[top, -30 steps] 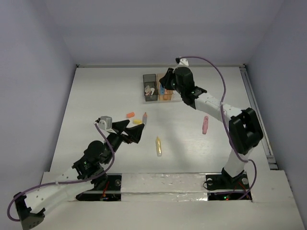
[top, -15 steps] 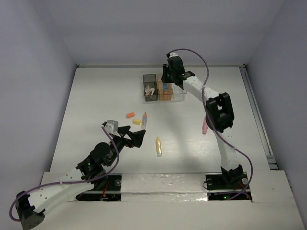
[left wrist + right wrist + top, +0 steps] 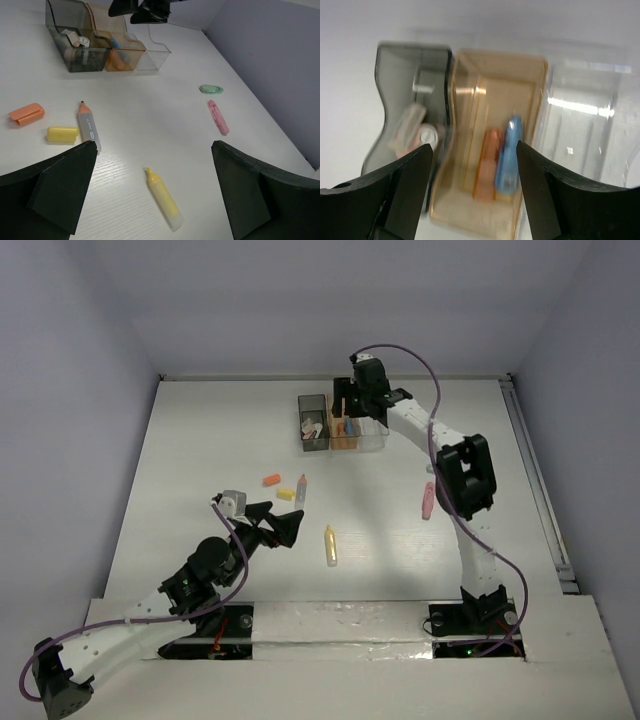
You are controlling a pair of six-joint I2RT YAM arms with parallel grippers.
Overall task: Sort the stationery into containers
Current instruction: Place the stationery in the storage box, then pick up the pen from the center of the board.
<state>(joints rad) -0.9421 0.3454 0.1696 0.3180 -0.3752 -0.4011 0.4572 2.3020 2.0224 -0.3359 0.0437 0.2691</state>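
Three joined containers stand at the back: dark grey (image 3: 312, 420), orange (image 3: 344, 432) and clear (image 3: 373, 435). My right gripper (image 3: 473, 145) hangs open just above the orange bin (image 3: 490, 130). A blue marker (image 3: 507, 155) and an orange marker (image 3: 487, 160) lie in that bin, free of the fingers. Pale pink and white items (image 3: 412, 131) lie in the dark bin. My left gripper (image 3: 153, 145) is wide open and empty to the left of a yellow marker (image 3: 162, 197). A grey marker (image 3: 88, 125), yellow eraser (image 3: 62, 133) and orange eraser (image 3: 26, 112) lie to its left.
A pink marker (image 3: 218, 116) and a mint green piece (image 3: 211, 89) lie on the table to the right. The pink marker (image 3: 428, 500) is close beside the right arm's elbow (image 3: 462, 475). The back wall rises just behind the bins.
The right arm swung in over the bins, and its jaws have now opened above the orange bin. The left arm lowered slightly, then stayed still and open.
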